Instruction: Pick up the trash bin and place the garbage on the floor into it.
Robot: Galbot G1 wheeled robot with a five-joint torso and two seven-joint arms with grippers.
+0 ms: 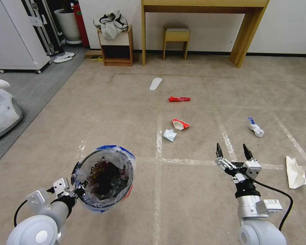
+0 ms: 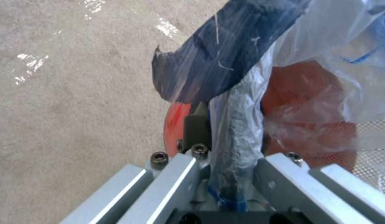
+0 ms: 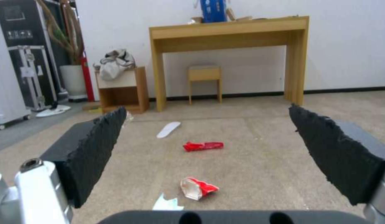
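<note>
My left gripper (image 1: 79,189) is shut on the near rim of the trash bin (image 1: 130,170), a red bucket lined with a clear, blue-edged bag, held above the carpeted floor (image 1: 119,112) at lower left. Up close in the left wrist view, the left gripper (image 2: 229,124) pinches the bagged rim, with the bin's red wall (image 2: 308,102) behind. My right gripper (image 1: 233,150) hovers open and empty at lower right. Garbage lies ahead: a red wrapper (image 1: 179,99) (image 3: 203,145), a red-white carton (image 1: 180,124) (image 3: 197,187), crumpled paper (image 1: 170,134) (image 3: 167,203), a blue-white scrap (image 1: 255,127) and white paper (image 1: 295,172).
A white insole (image 1: 155,83) lies farther back. Along the far wall stand a wooden table (image 1: 248,27), a stool (image 1: 175,35) and a small cabinet (image 1: 116,51) with clothes on it. A white machine (image 1: 3,112) sits on the grey flooring strip (image 1: 34,88) at left.
</note>
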